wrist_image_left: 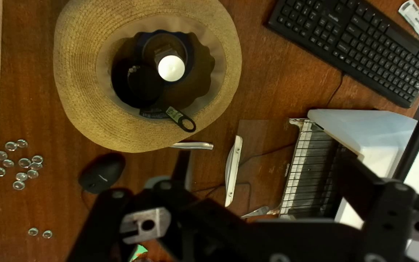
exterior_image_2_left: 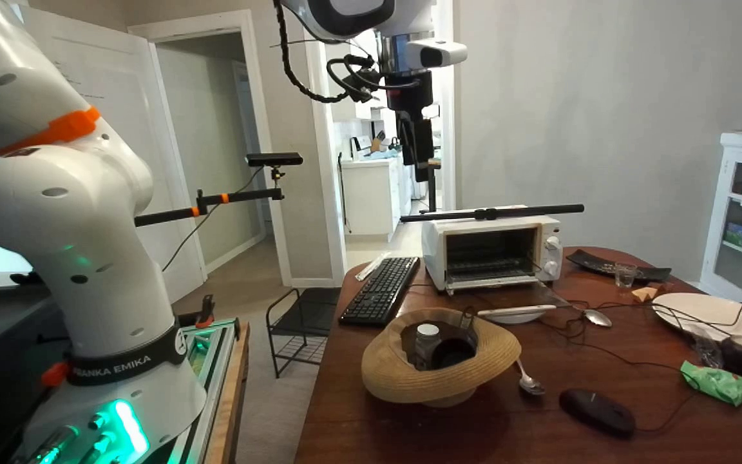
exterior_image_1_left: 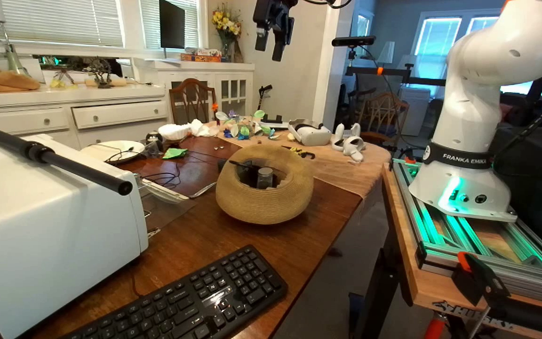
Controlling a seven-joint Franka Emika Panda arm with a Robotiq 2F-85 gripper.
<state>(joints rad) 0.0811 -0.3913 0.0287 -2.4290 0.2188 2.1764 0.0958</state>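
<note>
Hand (exterior_image_1_left: 271,47): hangs high above the table (exterior_image_2_left: 371,425); it is released, holds nothing and, as far as I can see, touches nothing.
Fingers (wrist_image_left: 181,167): wide apart in the wrist view, with only air between them.
Toaster oven (exterior_image_1_left: 59,230): below the hand, and it seems the nearest thing to it.
Oven door (wrist_image_left: 264,182): lowered, also below the hand; in my judgement a low pass could press it down, because it sticks out from the body.
Black bar (exterior_image_2_left: 492,214): across the oven top, beyond both edges; a finger that came down there might strike it.
Straw hat (exterior_image_1_left: 261,207): below the hand and to one side, crown down. It stands on a narrow base, so a push on the brim would probably tip it.
Jar (exterior_image_2_left: 424,347) and dark cup (exterior_image_2_left: 453,353): loose inside the hat, it seems; they could fall out if it leans.
Ring-ended handle (wrist_image_left: 175,115): reaches over the brim and might catch a fingertip. What it belongs to, I cannot tell.
Keyboard (wrist_image_left: 355,47) and mouse (wrist_image_left: 102,173): farther from the hand, at opposite sides of the hat.
</note>
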